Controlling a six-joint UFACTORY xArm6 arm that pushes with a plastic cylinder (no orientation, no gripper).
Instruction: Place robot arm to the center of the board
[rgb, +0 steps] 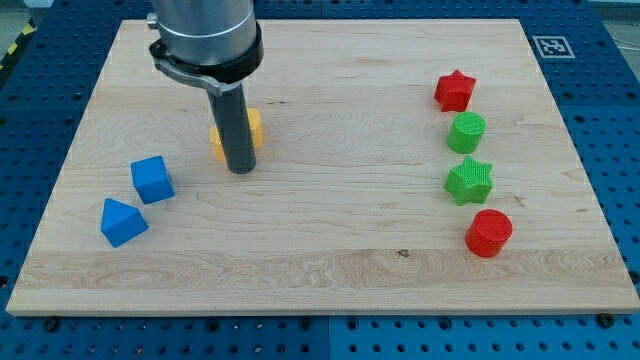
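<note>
Item: wooden tabletop (330, 270), light grain, lying on a blue perforated base (620, 90); printed marker tag (551, 45) at the view's top right corner.

Rod: dark, upright, hung from a grey cylindrical mount. My tip (240, 170) down on the tabletop in the view's left half, well short of the middle. No claw fitted; nothing to open, close or hold.

Yellow block (252, 128): mostly hidden behind the rod, shape not readable; appears to touch or sit just behind the rod, contact not certain.

Blue cube (152, 179) and blue block (123, 222) with a peaked top: near each other at the view's lower left, apart from my tip.

Right-hand column, top to bottom: red star (455, 90), green cylinder (466, 131), green star (469, 181), red cylinder (489, 232). All well apart from my tip.

Step in hand, as judged: travel toward the centre, not yet complete. Target spot: bare wood between the yellow block and the right-hand column, to the view's right of my tip.

Next move, as judged: a slide toward the view's right, roughly level or slightly down. Path appears free of blocks. Stop before nearing the green pair.
</note>
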